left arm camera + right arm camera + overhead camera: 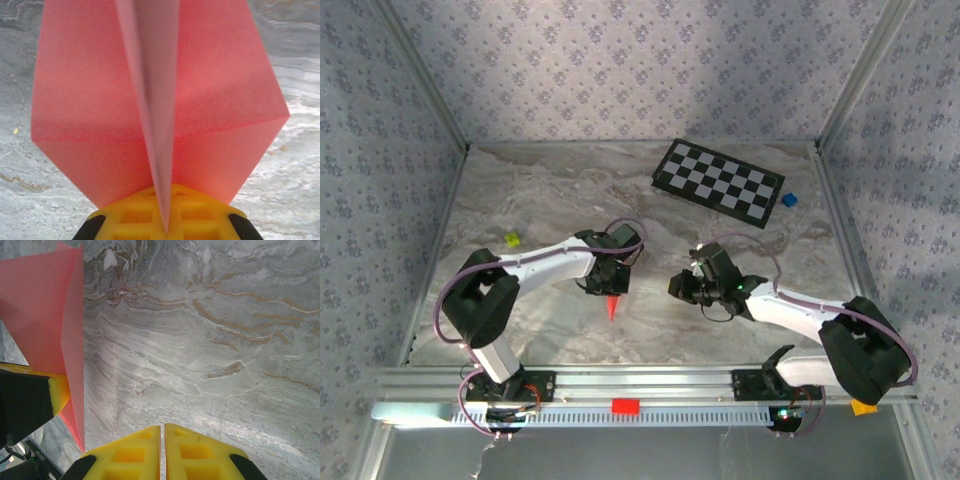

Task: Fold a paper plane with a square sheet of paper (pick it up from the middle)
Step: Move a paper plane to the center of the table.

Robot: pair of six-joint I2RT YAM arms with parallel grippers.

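The left gripper point(604, 287) is clamping the paper plane point(612, 306) along its centre fold, holding it over the front middle of the marbled grey table point(550, 200) with the narrow tip pointing toward the near edge. From above, the plane is showing as only a small red sliver. The left wrist camera is showing far more: matte pink-red paper is spreading into two flat, angular wings on either side of a raised, knife-thin crease, which is running down between the yellow, lattice-moulded fingers point(127, 220). The right gripper point(162, 450) is hovering beside it with its yellow fingertips slightly apart, holding nothing. Its camera is catching the plane edge-on at the left, over glossy veined stone. Far back, a black-and-white checkered board point(718, 183) is lying flat beside a small blue block point(788, 200).
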